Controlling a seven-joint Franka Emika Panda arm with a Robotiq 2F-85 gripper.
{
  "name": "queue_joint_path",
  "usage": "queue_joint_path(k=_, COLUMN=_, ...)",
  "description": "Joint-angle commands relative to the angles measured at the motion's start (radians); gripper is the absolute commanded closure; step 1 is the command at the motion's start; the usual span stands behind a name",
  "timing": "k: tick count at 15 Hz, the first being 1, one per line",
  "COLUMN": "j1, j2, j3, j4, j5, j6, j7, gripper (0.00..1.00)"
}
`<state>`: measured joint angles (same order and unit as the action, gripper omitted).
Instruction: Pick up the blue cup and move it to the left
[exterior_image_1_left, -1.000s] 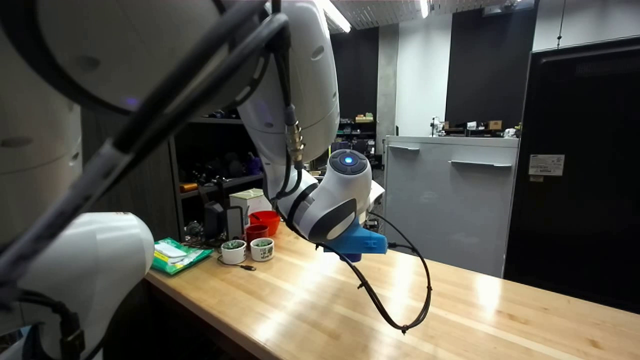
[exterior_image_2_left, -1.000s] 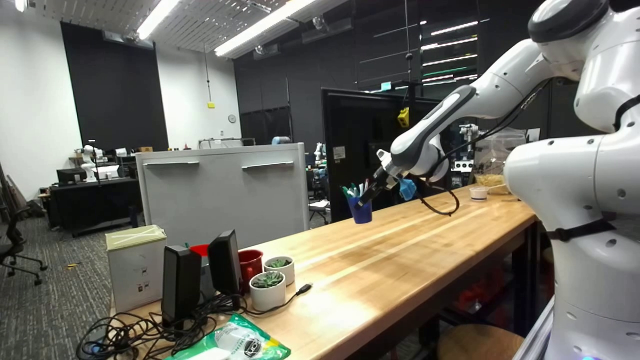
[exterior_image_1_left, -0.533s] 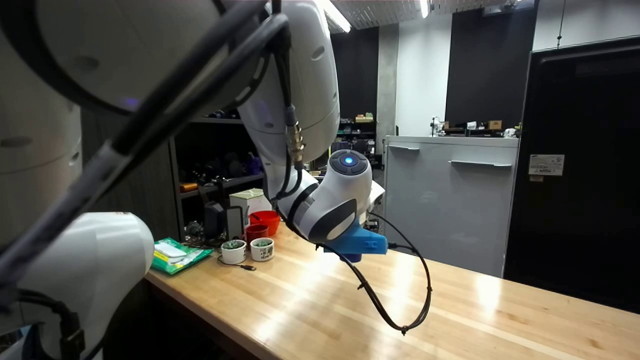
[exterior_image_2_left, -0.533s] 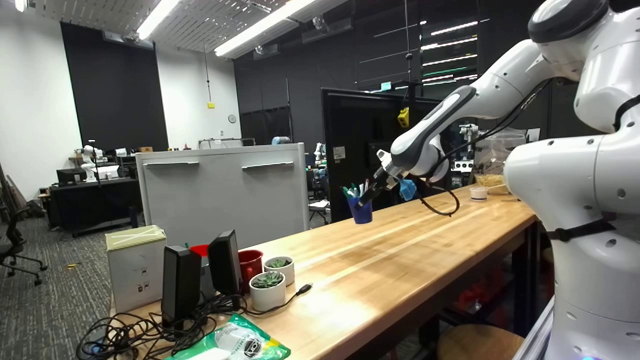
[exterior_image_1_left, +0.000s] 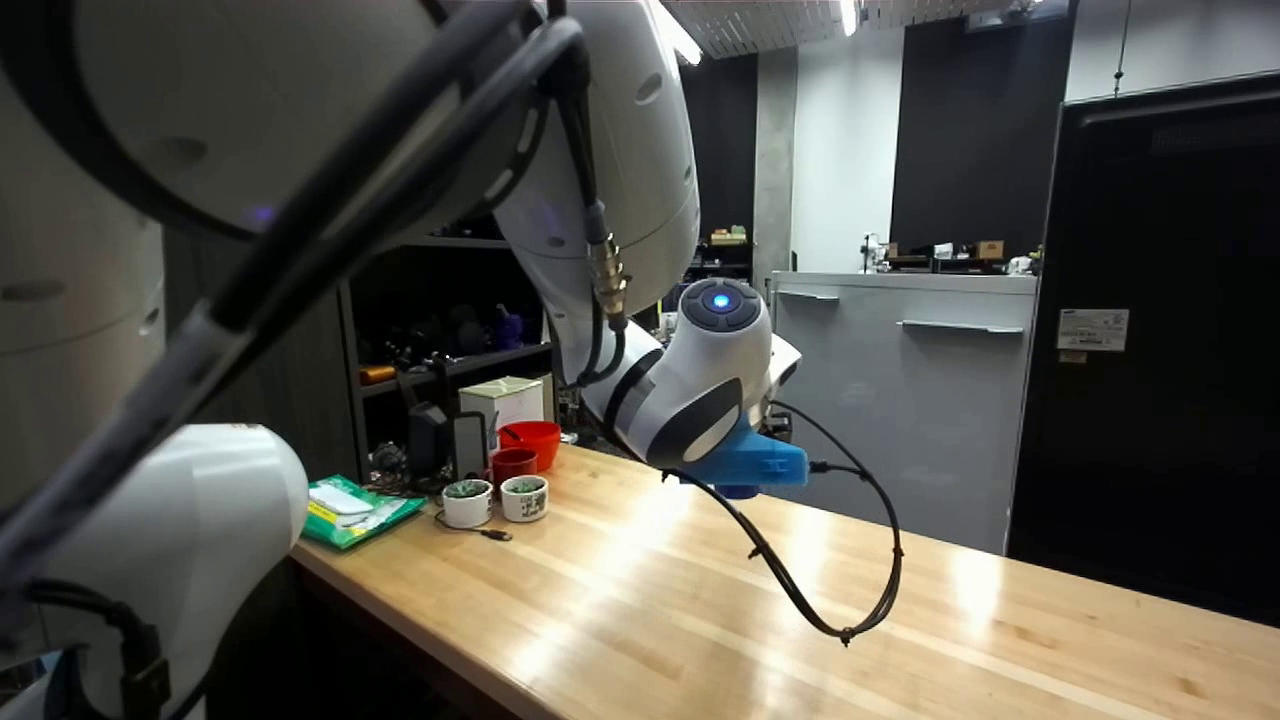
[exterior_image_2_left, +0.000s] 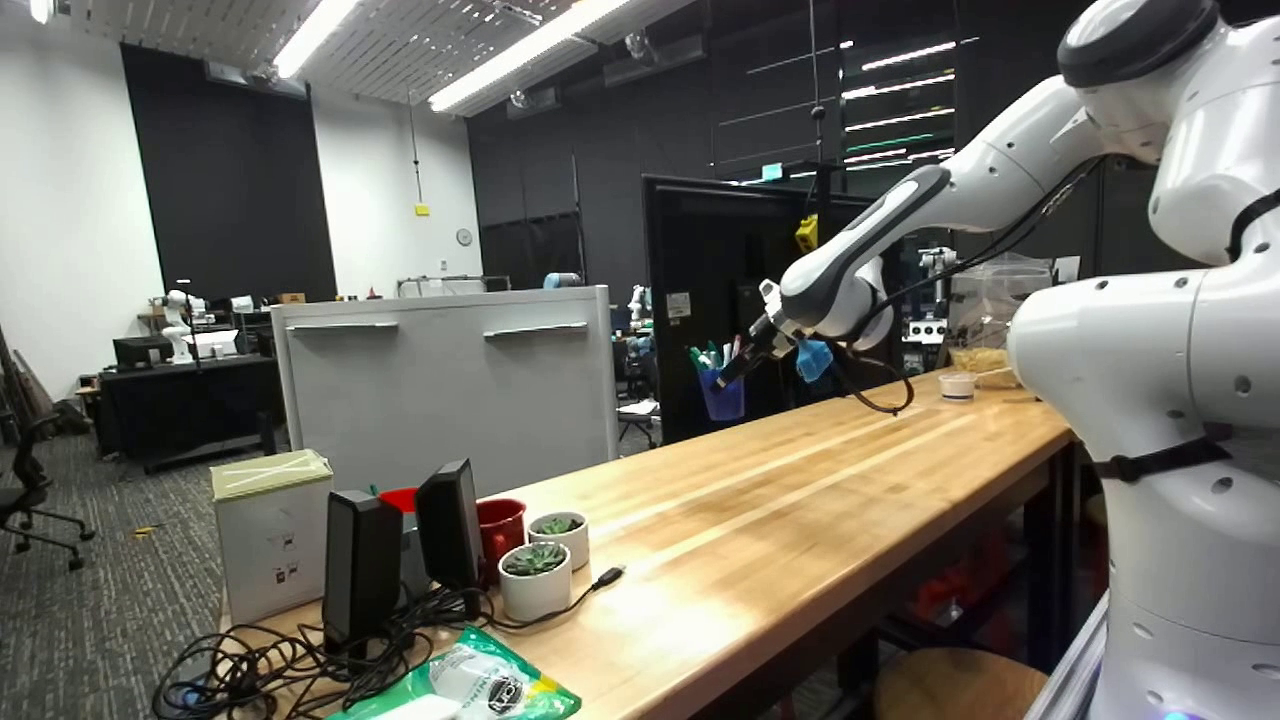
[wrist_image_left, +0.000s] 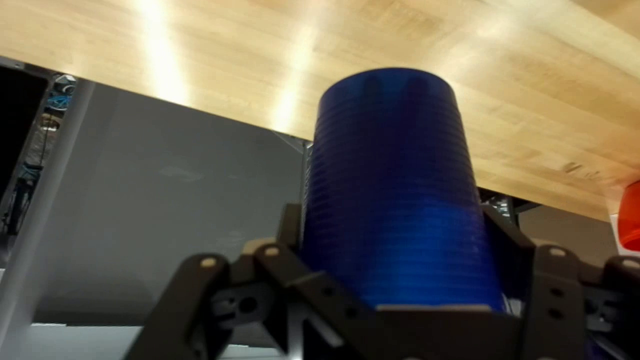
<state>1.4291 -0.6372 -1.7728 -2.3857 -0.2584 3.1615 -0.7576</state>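
Note:
The blue cup (exterior_image_2_left: 724, 402) is a dark-blue tapered cylinder with several pens poking from its top. My gripper (exterior_image_2_left: 728, 382) has its fingers on the cup's sides and holds it up off the table, near the back edge. In the wrist view the ribbed cup (wrist_image_left: 395, 170) fills the space between the two fingers of the gripper (wrist_image_left: 392, 222). Its base points toward the tabletop, and its top is hidden by the gripper. In an exterior view only a small dark-blue part of the cup (exterior_image_1_left: 738, 492) shows under the blue wrist mount.
The wooden table (exterior_image_2_left: 760, 510) runs below. White succulent pots (exterior_image_2_left: 536, 590), a red mug (exterior_image_2_left: 498, 530), black speakers (exterior_image_2_left: 362, 570), a white box (exterior_image_2_left: 272, 540) and a green bag (exterior_image_2_left: 480, 680) stand at one end. A small white tub (exterior_image_2_left: 957, 386) stands at the far end. A cable loop (exterior_image_1_left: 850, 630) hangs from the wrist.
Between half a second ago and now, the gripper rises with the cup, lifting it off the table, and the wrist shifts slightly. Before that, nothing visibly moved.

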Motion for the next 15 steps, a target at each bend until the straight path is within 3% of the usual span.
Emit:
queue_joint_path(k=1, j1=-0.007, j2=-0.013, j3=0.004, j4=0.058, j5=-0.017, j6=0.032, j7=0.026, gripper=0.42)
queue_joint_path(k=5, j1=0.012, j2=0.007, j3=-0.045, j4=0.130, j5=-0.004, j6=0.083, j7=0.074, gripper=0.42)
queue_joint_path(k=15, j1=0.101, j2=0.035, j3=-0.252, j4=0.279, j5=0.014, j6=0.231, j7=0.196, gripper=0.42)
